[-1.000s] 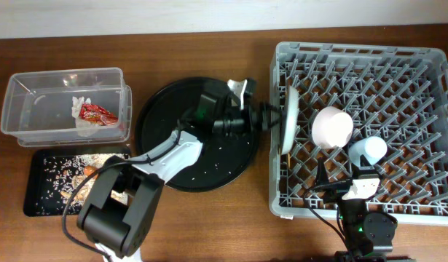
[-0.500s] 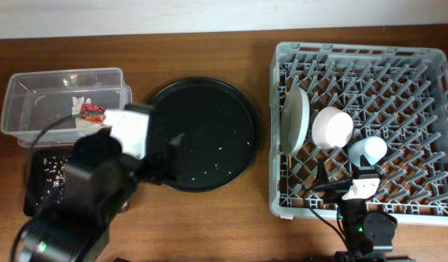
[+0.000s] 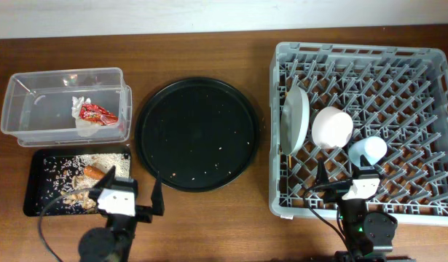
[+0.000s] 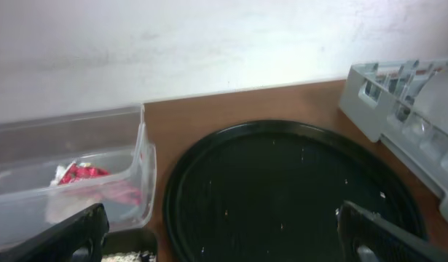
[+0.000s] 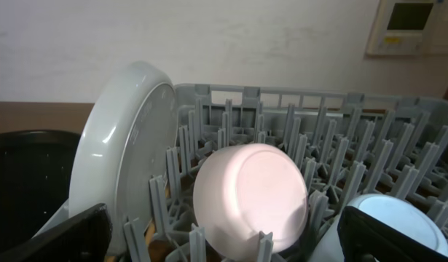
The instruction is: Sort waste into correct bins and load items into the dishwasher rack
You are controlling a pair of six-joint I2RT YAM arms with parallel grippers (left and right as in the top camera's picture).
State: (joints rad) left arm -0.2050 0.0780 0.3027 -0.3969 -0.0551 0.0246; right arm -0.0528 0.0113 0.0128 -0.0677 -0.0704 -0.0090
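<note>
The grey dishwasher rack (image 3: 355, 51) holds a wide pale bowl (image 3: 295, 118) standing on edge, a small white bowl (image 3: 332, 127) upside down and a light-blue cup (image 3: 367, 151). A wooden sliver, seemingly the chopsticks (image 5: 146, 234), shows under the pale bowl. The clear tub (image 3: 34, 84) holds white tissue (image 3: 84, 125) and a red wrapper (image 3: 98, 113). The flat black tray (image 3: 34, 200) holds rice scraps (image 3: 63, 173) and the orange stick (image 3: 96, 172). My left gripper (image 3: 129, 193) is open and empty at the table's front left. My right gripper (image 3: 340, 175) is open and empty over the rack's front edge.
The large round black tray (image 3: 198, 135) lies between the bins and the rack, with a few crumbs on it. It fills the left wrist view (image 4: 282, 189), with the tub (image 4: 71, 156) to its left and the rack corner (image 4: 398, 94) to its right.
My left arm has drawn back from the pale bowl at the rack to the table's front left. The bowl stays standing in the rack. The right arm has not moved.
</note>
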